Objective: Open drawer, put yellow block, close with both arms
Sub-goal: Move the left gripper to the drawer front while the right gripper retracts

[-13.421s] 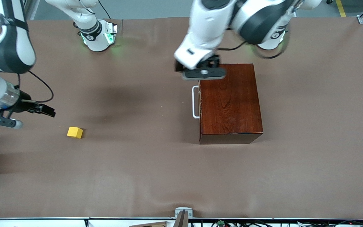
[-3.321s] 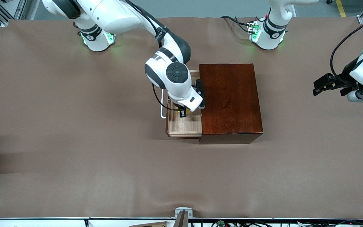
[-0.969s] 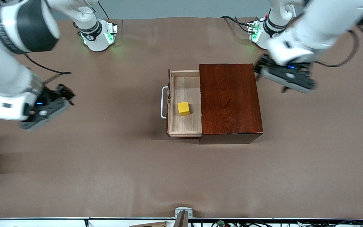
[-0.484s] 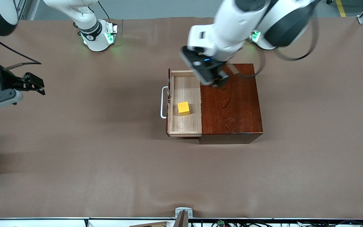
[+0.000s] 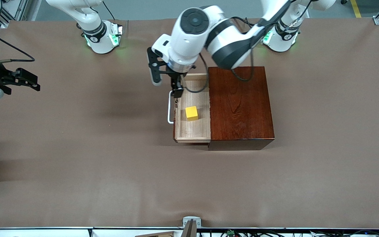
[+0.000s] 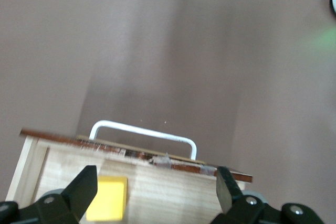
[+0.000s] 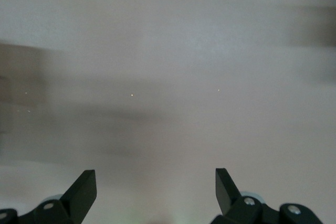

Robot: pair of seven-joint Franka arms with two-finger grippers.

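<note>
The drawer (image 5: 192, 108) stands pulled out of the dark mahogany box (image 5: 240, 107), which sits on the brown tabletop (image 5: 110, 171) toward the edge where the robot bases stand, and closer to the left arm's end than to the right arm's. The drawer's pale-wood tray opens toward the right arm's end, with its white handle (image 5: 169, 107) leading that way.

The yellow block (image 5: 191, 113) rests on the floor of the tray, about midway along it, free of both end effectors. In the left wrist view the yellow block (image 6: 107, 205) shows just inside the drawer's dark front, with the white handle (image 6: 142, 132) curving out past it over the bare tabletop.

The left arm reaches from its base across the top of the box, and the left end effector (image 5: 175, 86) hangs over the drawer's corner closest to the bases, by the upper end of the handle. Its fingers (image 6: 81, 190) are spread wide with nothing between them. The fingertips are clear of the handle, but whether one touches the drawer front is hard to judge from these views.

The right arm waits at its own end of the tabletop. The right end effector (image 5: 28, 81) hovers by that edge, well apart from the drawer, its fingers (image 7: 84, 188) parted and empty over plain brown surface.
</note>
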